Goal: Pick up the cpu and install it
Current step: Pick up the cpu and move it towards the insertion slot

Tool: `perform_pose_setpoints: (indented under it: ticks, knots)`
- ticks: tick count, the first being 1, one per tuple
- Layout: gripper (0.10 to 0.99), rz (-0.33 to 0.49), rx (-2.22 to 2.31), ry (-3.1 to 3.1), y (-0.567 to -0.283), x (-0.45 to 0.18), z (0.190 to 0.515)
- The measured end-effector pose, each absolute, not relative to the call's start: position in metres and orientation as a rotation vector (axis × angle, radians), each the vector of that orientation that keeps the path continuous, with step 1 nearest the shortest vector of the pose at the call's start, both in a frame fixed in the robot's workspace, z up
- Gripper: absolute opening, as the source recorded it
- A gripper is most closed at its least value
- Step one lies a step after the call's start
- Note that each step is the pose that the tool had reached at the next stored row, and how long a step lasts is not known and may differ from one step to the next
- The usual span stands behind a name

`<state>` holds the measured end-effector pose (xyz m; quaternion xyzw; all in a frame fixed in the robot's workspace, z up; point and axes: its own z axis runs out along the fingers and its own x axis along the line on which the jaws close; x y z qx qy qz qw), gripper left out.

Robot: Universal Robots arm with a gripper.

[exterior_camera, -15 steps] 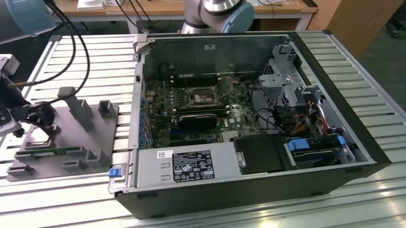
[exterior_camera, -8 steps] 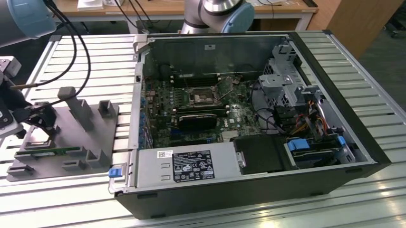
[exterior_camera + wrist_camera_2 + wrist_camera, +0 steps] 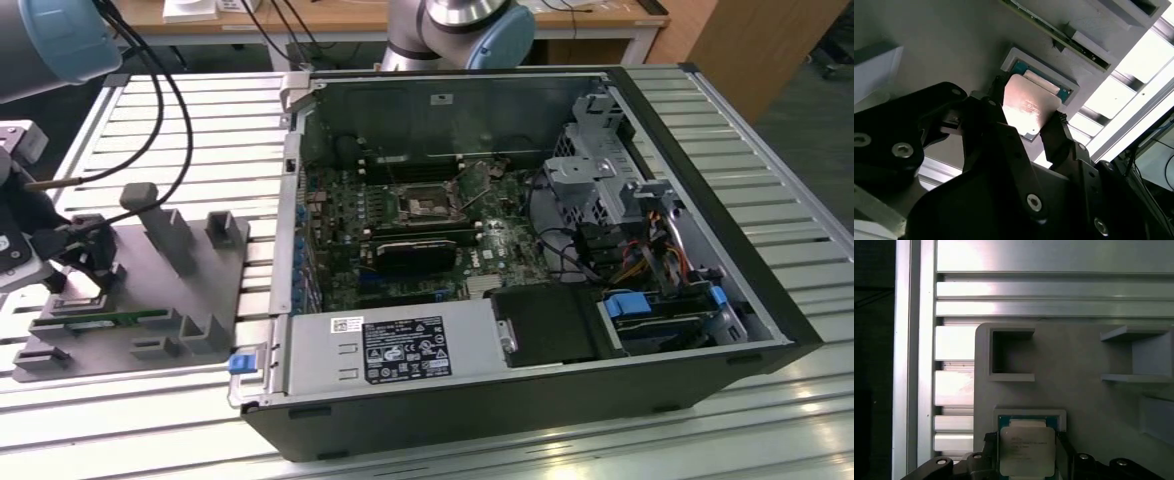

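Observation:
The cpu [image 3: 1030, 105] [image 3: 1026, 450] is a flat silvery square chip. My gripper [image 3: 1026, 119] [image 3: 1026, 447] is open around it, one black finger [image 3: 996, 117] beside each of two opposite edges. It sits in its pale-rimmed pocket [image 3: 1029, 415] [image 3: 1013, 54] in the grey fixture plate [image 3: 134, 290], and its teal circuit board shows around the metal lid. In the exterior view the gripper [image 3: 80, 265] stands over that plate at the exterior view's left. The motherboard socket [image 3: 424, 205] lies inside the open computer case [image 3: 534, 250].
Upright grey fixture blocks [image 3: 167, 235] rise from the plate beside the gripper. A long circuit strip [image 3: 114, 320] lies along the plate's near edge. The case holds a power supply [image 3: 387, 350], drive cages [image 3: 601, 160] and cable bundles [image 3: 641, 250]. The slatted aluminium table [image 3: 187, 130] lies under everything.

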<state>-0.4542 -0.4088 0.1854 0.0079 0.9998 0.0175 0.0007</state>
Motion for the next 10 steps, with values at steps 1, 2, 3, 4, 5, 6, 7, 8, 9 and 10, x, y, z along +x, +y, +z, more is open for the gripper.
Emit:
perform_pose_setpoints:
  ticks: [1, 2, 3, 4, 5, 6, 7, 8, 9, 10]
  knots:
    - [0.561, 0.055, 0.025, 3.14, -0.4088, -0.4542, 0.1851]
    - [0.561, 0.055, 0.025, 3.14, -0.4088, -0.4541, 0.1849]
    - [0.561, 0.055, 0.025, 3.14, -0.4088, -0.4542, 0.1847]
    - [0.561, 0.055, 0.025, 3.139, -0.4088, -0.4541, 0.1845]
    - [0.561, 0.055, 0.025, 3.139, -0.4088, -0.4541, 0.1845]
    - [0.561, 0.055, 0.025, 3.138, -0.4088, -0.4541, 0.1844]
    - [0.561, 0.055, 0.024, 3.138, -0.4088, -0.454, 0.1844]
    - [0.561, 0.055, 0.024, 3.137, -0.4088, -0.454, 0.1844]
    - [0.561, 0.055, 0.024, 3.136, -0.4088, -0.454, 0.1844]
    - [0.561, 0.055, 0.024, 3.136, -0.4088, -0.4541, 0.1844]
